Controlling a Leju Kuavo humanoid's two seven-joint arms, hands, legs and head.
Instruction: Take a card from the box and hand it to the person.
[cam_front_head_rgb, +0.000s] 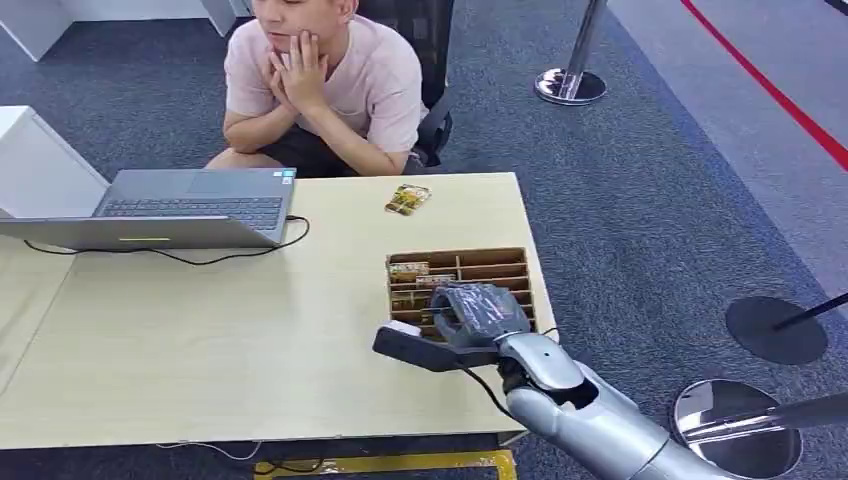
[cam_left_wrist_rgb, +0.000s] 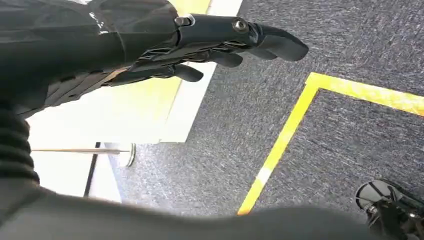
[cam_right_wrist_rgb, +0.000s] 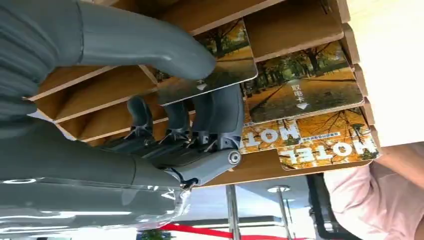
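Grey-carpeted room, pale wooden tabletop (cam_front_head_rgb: 250, 340). Upper left of the frame: open grey laptop (cam_front_head_rgb: 190, 205); seated person in pink shirt (cam_front_head_rgb: 330, 80) upper centre. Lower right: right hand (cam_front_head_rgb: 480, 315) in brown slotted wooden box (cam_front_head_rgb: 460, 270), thumb and fingers (cam_right_wrist_rgb: 220, 115) pinching an autumn-print hotel card (cam_right_wrist_rgb: 210, 65). Grasp step; next lift clear, extend toward the person. Left hand (cam_left_wrist_rgb: 200, 45) hangs over floor, fingers apart, holding nothing.

desk layout: box, cards, laptop, person

desk (cam_front_head_rgb: 250, 340): laptop (cam_front_head_rgb: 185, 205) at the far left; divided box (cam_front_head_rgb: 460, 285) near the right edge, cards (cam_right_wrist_rgb: 305, 90) lying in its compartments. right hand (cam_front_head_rgb: 480, 312) over the box's near side, thumb and fingers on either face of one card (cam_right_wrist_rgb: 210, 62). loose card (cam_front_head_rgb: 407, 199) beyond the box, near the far edge. person (cam_front_head_rgb: 325, 85) seated behind the desk.
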